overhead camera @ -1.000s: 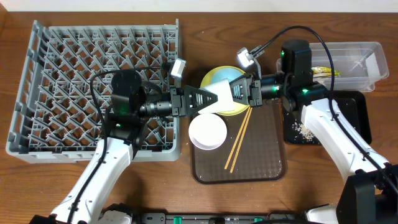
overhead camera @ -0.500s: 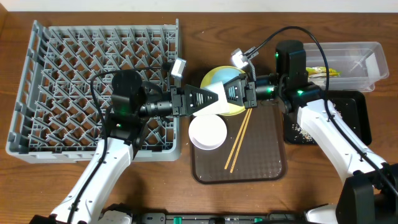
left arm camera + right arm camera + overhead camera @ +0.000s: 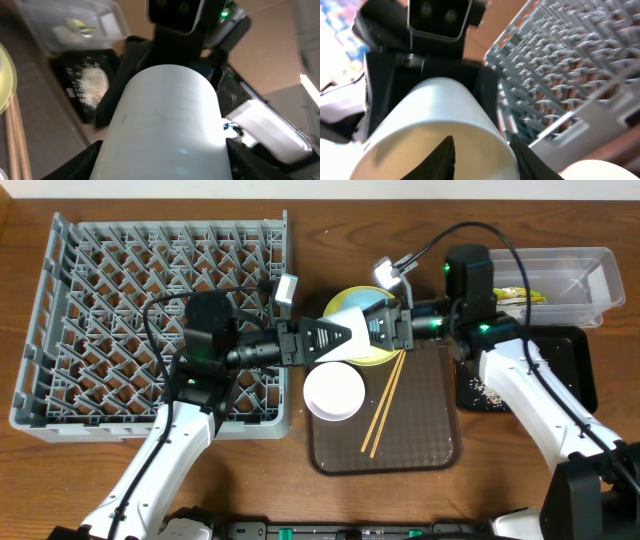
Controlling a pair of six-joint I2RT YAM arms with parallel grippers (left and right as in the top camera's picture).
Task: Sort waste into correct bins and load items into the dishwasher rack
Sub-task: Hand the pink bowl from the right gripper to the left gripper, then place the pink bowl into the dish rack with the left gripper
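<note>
- Overhead: the white cup [image 3: 352,336] hangs off the table just beyond the right edge of the dishwasher rack [image 3: 150,310], over the yellow plate [image 3: 336,308]. My left gripper [image 3: 342,340] is on its rack side and my right gripper [image 3: 380,330] on its far side. I read this as a hand-off toward the rack.
- Left wrist: the cup's wall fills the gap between the left fingers [image 3: 75,165], which sit against both flanks, so I take that hand as clamped on the cup. Farther from the rack lies the black tray [image 3: 62,67] with its crumbs [image 3: 92,85].
- Right wrist: I look into the cup's mouth, with the rack behind it. One right finger [image 3: 445,155] seems to be inside the rim and the other at its outer edge; I cannot tell whether that pinch is on. I would confirm the left hold first and part the right fingers only slightly. Then I would back straight away from the rack and carry the cup over the pegs, mouth down.
</note>
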